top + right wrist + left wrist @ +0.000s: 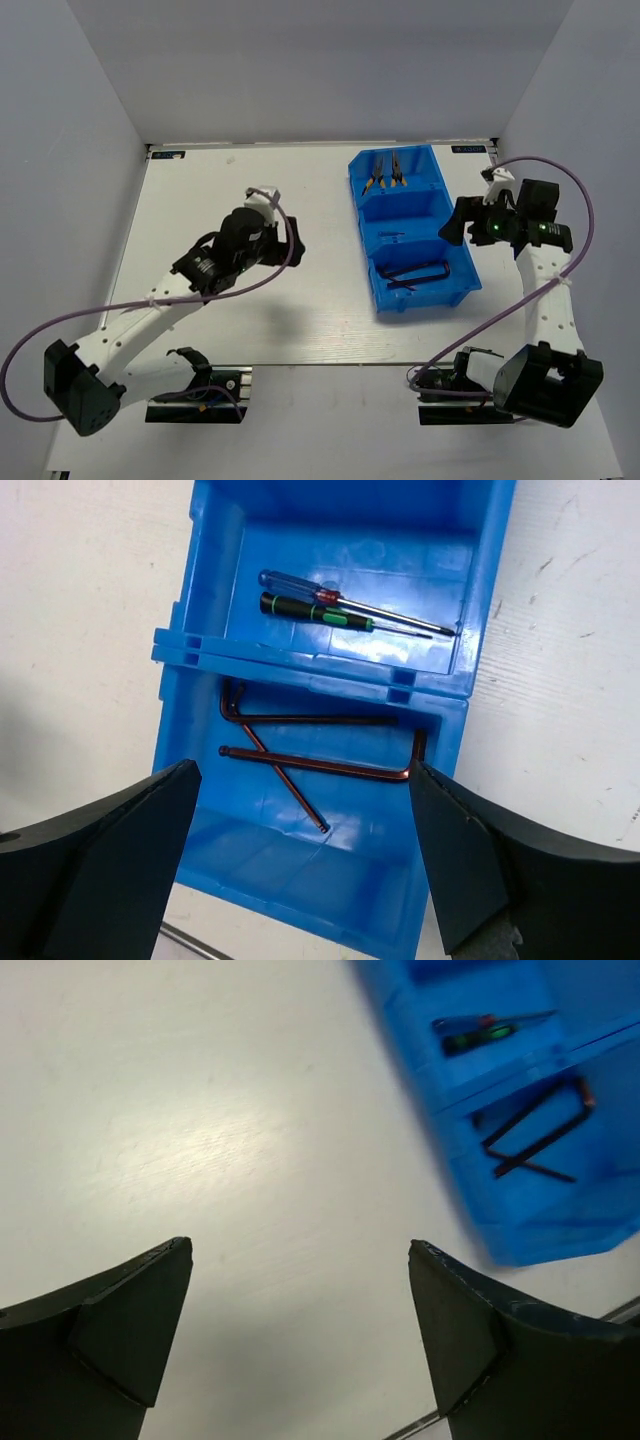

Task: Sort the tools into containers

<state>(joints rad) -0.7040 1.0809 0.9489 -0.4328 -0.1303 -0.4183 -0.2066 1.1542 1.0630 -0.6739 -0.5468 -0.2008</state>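
Observation:
The blue bin (462, 268) stands right of centre with three compartments. The far one holds two pliers (386, 172). The middle one holds two screwdrivers (340, 608), one blue-red, one black-green. The near one holds the dark hex keys (310, 750), which also show in the top view (418, 273) and in the left wrist view (535, 1130). My left gripper (292, 240) is open and empty over bare table left of the bin. My right gripper (452, 222) is open and empty, just right of the bin, above its edge.
The white table (230, 310) has grey walls on the left, back and right. Purple cables loop from both arms. The bin's rim (300, 670) lies under my right fingers (470, 860).

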